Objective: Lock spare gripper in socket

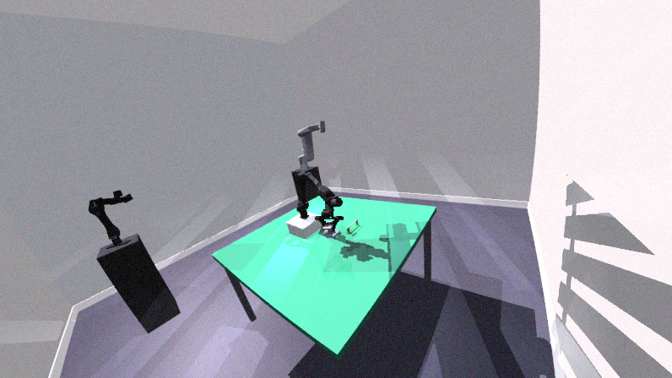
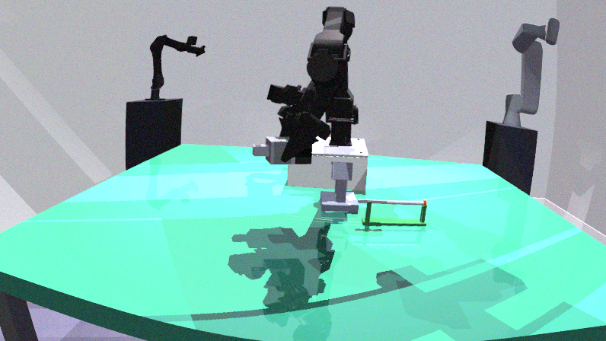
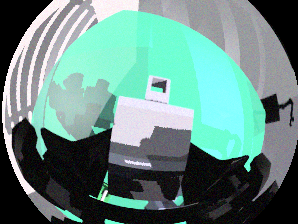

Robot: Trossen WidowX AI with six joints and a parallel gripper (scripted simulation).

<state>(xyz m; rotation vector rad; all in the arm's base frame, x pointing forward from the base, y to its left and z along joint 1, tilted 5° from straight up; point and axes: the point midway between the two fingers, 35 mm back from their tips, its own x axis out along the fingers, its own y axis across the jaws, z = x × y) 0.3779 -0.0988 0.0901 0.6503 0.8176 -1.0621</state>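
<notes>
My gripper is shut on the spare gripper, a pale grey block, and holds it raised above the table. Its spigot points left in the exterior view, and its square opening shows in the wrist view. The mount, a grey post on a square base, stands to the right of the held block; its socket is not clear. The pin, white with a red end, lies level across the green rack, outside the socket. In the top view my gripper hides much of the block.
A white box stands behind the mount, under the arm's base. The green table bears everything. Two other arms stand on black pedestals beyond the table.
</notes>
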